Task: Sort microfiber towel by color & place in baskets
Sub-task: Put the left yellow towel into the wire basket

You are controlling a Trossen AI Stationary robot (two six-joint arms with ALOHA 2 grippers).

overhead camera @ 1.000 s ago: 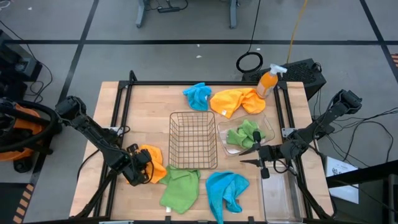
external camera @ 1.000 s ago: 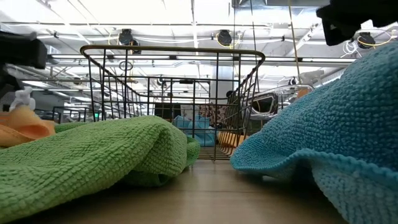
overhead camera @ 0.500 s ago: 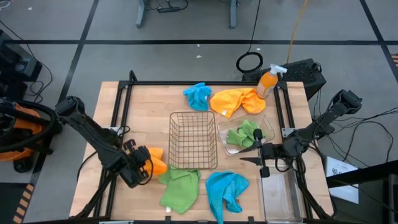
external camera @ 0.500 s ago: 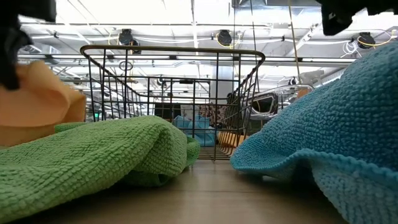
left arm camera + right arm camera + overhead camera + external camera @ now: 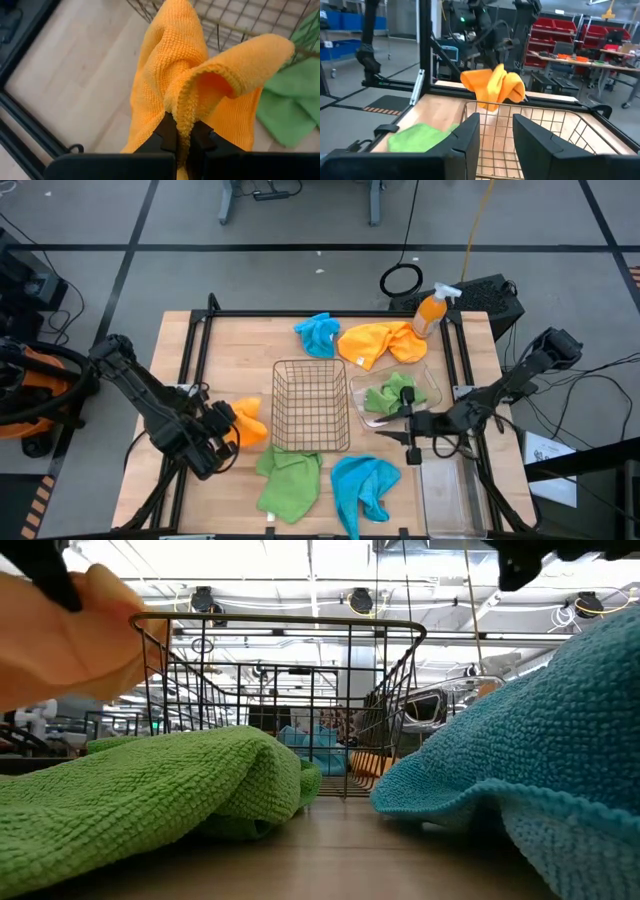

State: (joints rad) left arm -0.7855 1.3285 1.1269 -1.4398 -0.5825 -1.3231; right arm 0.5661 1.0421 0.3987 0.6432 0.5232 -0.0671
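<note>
My left tool (image 5: 181,137) pinches the orange towel (image 5: 195,85) beside the wire-mesh basket (image 5: 311,406); I should clear the rim before releasing. My right tool (image 5: 495,131) waits open.

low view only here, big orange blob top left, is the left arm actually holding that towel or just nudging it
Observer: Holding. In the left wrist view the left gripper is shut on a fold of the orange towel, which hangs above the table.
Operator: where is it relative to the wire basket
Observer: From above, the towel sits just outside the left wall of the copper wire basket, not over it yet.
Operator: anything already in that basket
Observer: Nothing in it. One green towel lies in the clear tub on the basket's right.
Operator: right arm doing anything
Observer: The right gripper is open, beside the clear tub, holding nothing.
</note>
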